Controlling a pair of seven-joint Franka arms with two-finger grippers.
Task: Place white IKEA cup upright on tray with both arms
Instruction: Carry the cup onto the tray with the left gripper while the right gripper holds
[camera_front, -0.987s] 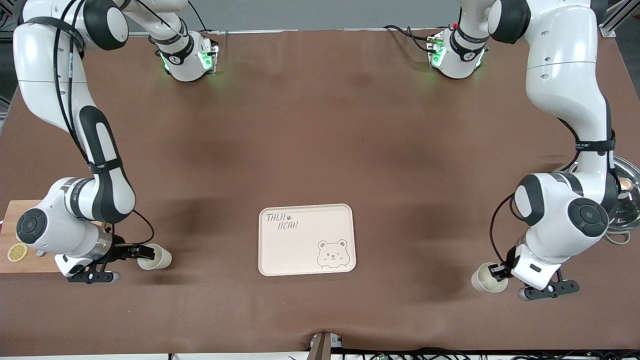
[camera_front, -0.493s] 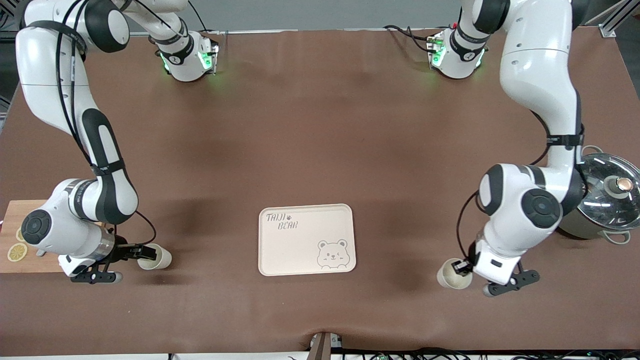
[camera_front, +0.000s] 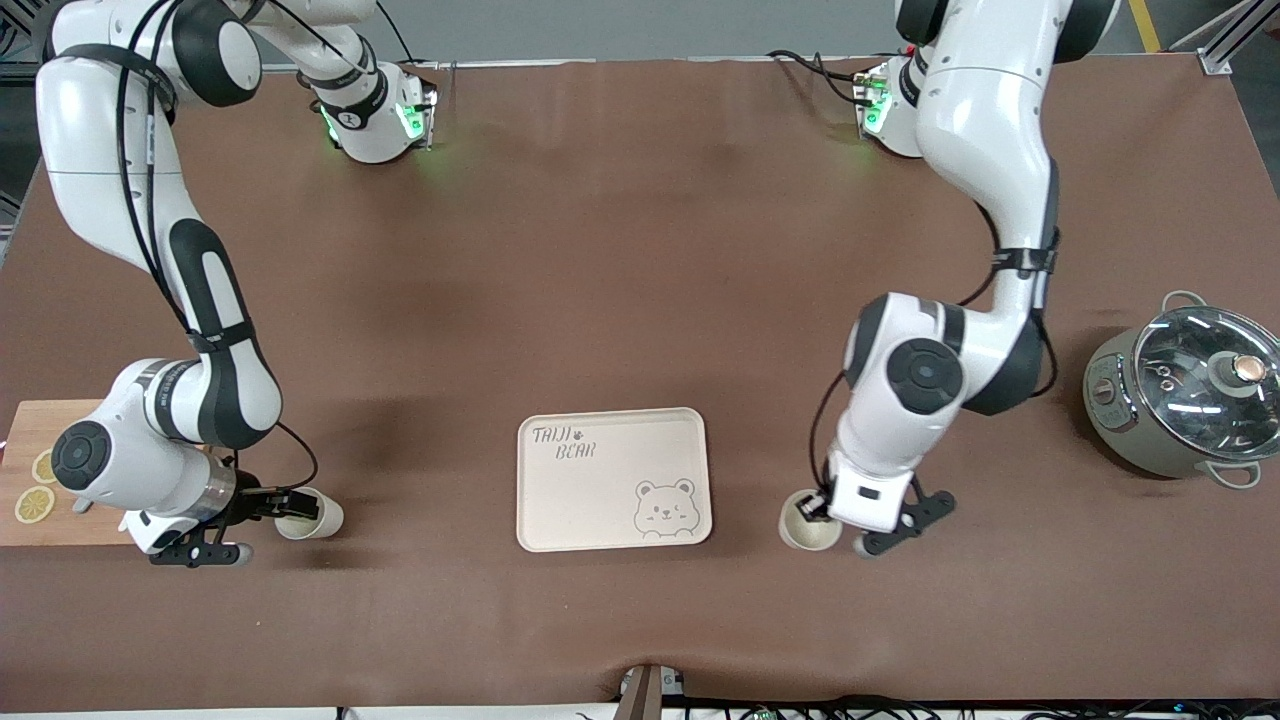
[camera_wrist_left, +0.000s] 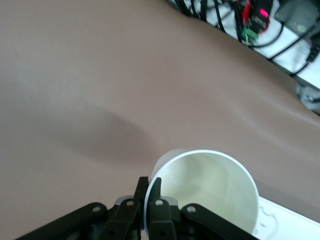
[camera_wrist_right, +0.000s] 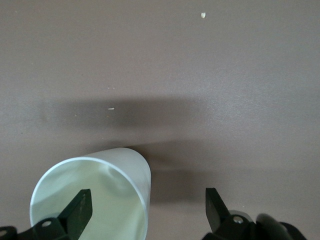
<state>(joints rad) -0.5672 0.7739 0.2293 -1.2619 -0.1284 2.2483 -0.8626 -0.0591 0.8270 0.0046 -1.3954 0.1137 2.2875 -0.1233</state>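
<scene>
The cream tray (camera_front: 612, 480) with the bear drawing lies at the table's middle, near the front camera. My left gripper (camera_front: 822, 508) is shut on the rim of a white cup (camera_front: 806, 530), just beside the tray toward the left arm's end. In the left wrist view the gripper (camera_wrist_left: 149, 192) pinches the cup (camera_wrist_left: 210, 185) wall, one finger inside and one outside, with the tray's edge (camera_wrist_left: 290, 225) close by. My right gripper (camera_front: 292, 505) is open at the mouth of a second white cup (camera_front: 318, 516) standing upright. In the right wrist view the gripper (camera_wrist_right: 147, 207) straddles that cup's (camera_wrist_right: 105, 195) wall.
A wooden cutting board (camera_front: 30, 520) with lemon slices lies at the right arm's end, beside the right arm. A grey pot with a glass lid (camera_front: 1190, 400) stands at the left arm's end. A small crumb (camera_wrist_right: 203, 15) lies on the brown table.
My left arm has swung with its cup from the left arm's end toward the tray, uncovering the pot. My right arm has hardly moved.
</scene>
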